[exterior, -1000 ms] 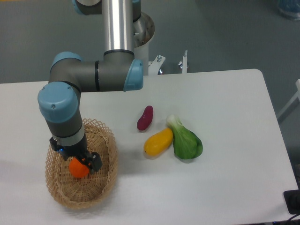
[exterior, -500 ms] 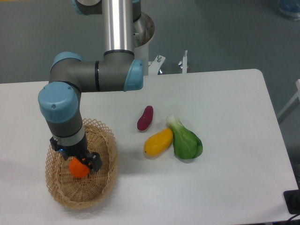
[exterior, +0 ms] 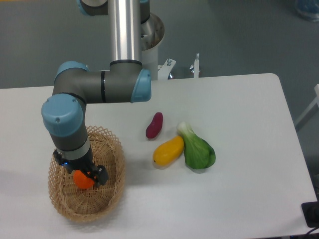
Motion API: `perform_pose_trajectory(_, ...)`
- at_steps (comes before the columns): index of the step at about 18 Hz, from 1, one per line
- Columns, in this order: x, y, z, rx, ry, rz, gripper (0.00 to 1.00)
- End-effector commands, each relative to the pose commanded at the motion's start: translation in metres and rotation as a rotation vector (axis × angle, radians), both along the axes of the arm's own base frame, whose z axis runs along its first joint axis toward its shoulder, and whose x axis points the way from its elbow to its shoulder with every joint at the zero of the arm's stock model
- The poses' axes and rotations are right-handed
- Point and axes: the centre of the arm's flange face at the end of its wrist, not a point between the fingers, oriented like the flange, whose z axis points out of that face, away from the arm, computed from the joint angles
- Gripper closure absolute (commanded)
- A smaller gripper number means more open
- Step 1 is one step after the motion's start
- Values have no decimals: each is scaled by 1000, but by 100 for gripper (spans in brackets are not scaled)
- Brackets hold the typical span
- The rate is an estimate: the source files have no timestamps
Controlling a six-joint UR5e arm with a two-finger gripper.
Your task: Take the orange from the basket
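Note:
The orange (exterior: 83,180) is a small round bright fruit inside the oval tan wicker basket (exterior: 107,199) at the front left of the table. My gripper (exterior: 85,175) points down over the basket, with its dark fingers still above the orange. The wrist hides the top of the orange and most of the fingers. The jaws are open above the fruit.
A dark red elongated fruit (exterior: 154,125), a yellow-orange mango-like fruit (exterior: 168,151) and a green leafy vegetable (exterior: 197,150) lie on the white table to the right of the basket. The arm's base column (exterior: 125,30) stands at the back.
The arm's wrist and gripper have shifted slightly down in the picture with the orange still below the fingers. The other objects have not moved.

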Motion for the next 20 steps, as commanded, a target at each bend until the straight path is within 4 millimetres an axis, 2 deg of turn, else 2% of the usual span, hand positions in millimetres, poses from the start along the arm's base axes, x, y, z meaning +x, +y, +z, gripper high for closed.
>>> perform_pose_trajectory(4, 10, -10, -17, -28, -8, -19, 0)
perform_pose_trajectory(8, 13, -10, -21, -35, -9, -38, 0)
perform_pose_trajectory(14, 26, -5, -45, -83, 8, -63, 0)
perform_pose_trajectory(17, 33, -3, -48, -91, 15, -81, 0)
perform_pose_trajectory(20, 32, -3, -53, -105, 31, -80, 3)
